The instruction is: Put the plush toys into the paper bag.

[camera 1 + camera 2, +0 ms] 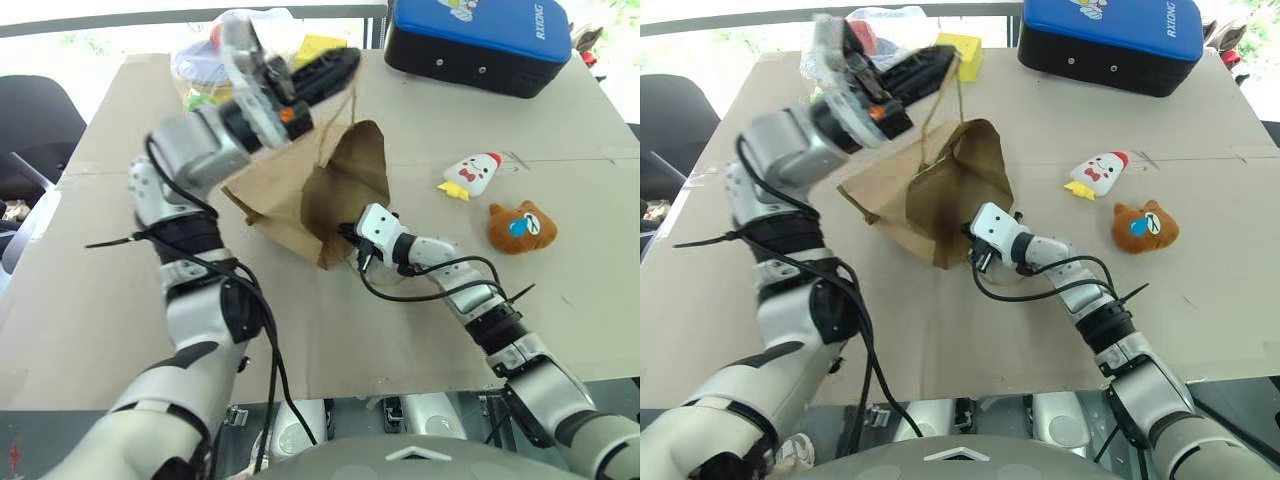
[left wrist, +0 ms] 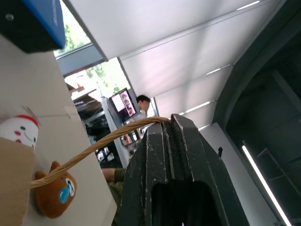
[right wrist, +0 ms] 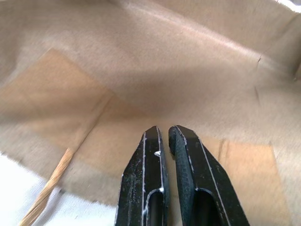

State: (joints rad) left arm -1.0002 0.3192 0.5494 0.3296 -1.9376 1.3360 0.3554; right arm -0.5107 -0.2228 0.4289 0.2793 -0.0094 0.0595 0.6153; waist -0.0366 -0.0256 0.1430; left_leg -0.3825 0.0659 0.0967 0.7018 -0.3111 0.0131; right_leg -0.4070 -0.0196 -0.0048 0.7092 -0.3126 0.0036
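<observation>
Step in hand: opening the paper bag [image 1: 300, 195]. No toy is being loaded yet.

The left gripper [image 1: 335, 68] is holding one tan cord handle [image 2: 94, 148] aloft, its jaws clamped on the cord, so the bag is hanging tilted below the jaws with its mouth facing the right arm. The right gripper [image 1: 975, 243] is reaching into that mouth – the right wrist view is showing brown paper on all sides of the jaws, which are standing together with nothing visible between them. The judgement is that the right arm is spreading or propping the bag from inside.

Both plush toys are lying on the counter [image 1: 90, 290], outside the bag and well apart from either set of jaws. The white chicken [image 1: 470, 175] and the brown bear head [image 1: 520, 227] are resting near each other, beyond the right gripper on the side away from the bag.

Next move, as judged: the right jaws are needing to withdraw from the bag, part, and travel to the nearer toy – while the left jaws are keeping the handle raised so the mouth is not collapsing.

Count:
- Plush toys: two, none bagged.
- Paper bags: one.
- Cord handles: at least one is visible; a second cannot be confirmed.
- Blue-and-black case [image 1: 480, 40]: one, beyond the plush toys.
- Yellow block [image 1: 962, 50]: one.
</observation>
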